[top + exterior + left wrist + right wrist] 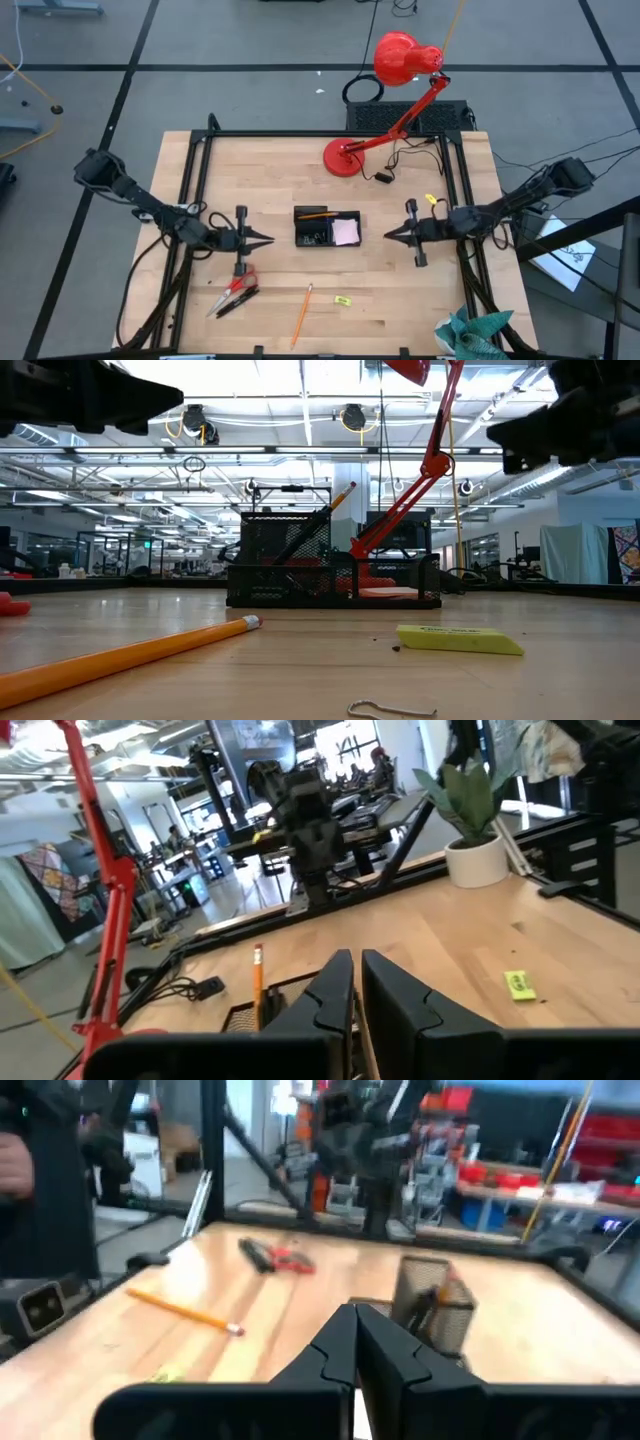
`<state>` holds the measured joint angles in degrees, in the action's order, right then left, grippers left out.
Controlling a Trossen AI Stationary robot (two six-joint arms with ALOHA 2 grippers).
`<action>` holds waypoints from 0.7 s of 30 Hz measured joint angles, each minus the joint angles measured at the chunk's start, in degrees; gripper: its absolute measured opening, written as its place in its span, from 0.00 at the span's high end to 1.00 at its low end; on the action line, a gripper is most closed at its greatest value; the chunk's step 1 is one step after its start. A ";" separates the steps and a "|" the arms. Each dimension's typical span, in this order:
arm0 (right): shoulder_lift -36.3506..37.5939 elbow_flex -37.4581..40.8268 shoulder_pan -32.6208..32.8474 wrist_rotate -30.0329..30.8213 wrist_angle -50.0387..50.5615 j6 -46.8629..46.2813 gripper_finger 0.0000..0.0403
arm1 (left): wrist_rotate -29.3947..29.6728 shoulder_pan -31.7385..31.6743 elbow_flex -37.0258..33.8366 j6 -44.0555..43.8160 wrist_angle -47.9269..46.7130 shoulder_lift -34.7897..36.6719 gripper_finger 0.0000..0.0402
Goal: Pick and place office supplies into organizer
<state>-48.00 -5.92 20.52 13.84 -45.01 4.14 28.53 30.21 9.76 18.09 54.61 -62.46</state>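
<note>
The black mesh organizer (327, 227) stands mid-table with an orange pencil (318, 214) leaning in one compartment and a pale pink pad (346, 232) in another. Red-handled scissors (240, 285) and a dark pen (236, 302) lie near the front left. Another orange pencil (302, 315) and a yellow-green eraser (342, 300) lie on the wood near the front. My left gripper (268, 239) hovers level to the left of the organizer, its fingers a narrow gap apart (357, 958) and holding nothing. My right gripper (388, 235) hovers level to its right, shut and holding nothing (355, 1312).
A red desk lamp (343, 158) stands at the far edge, its cable running to the right. Black frame rails (200, 190) line the table's sides. A potted plant (470, 335) sits at the near right corner. A small wire clip (390, 709) lies near the front edge.
</note>
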 joint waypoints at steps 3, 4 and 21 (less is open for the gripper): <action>-4.28 -4.10 1.13 1.76 2.07 -1.40 1.00 | 0.02 -1.52 0.02 -0.22 0.02 0.00 0.93; -6.15 -5.46 1.57 2.65 2.46 -1.61 1.00 | 0.02 -2.06 0.02 -0.22 0.02 0.00 0.94; -33.15 -30.30 8.99 7.37 10.70 -5.25 0.84 | 0.02 -5.81 0.02 -4.07 -0.51 0.00 0.91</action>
<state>-81.15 -36.21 29.51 21.21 -34.30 -1.11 28.56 24.40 9.78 14.02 54.10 -62.46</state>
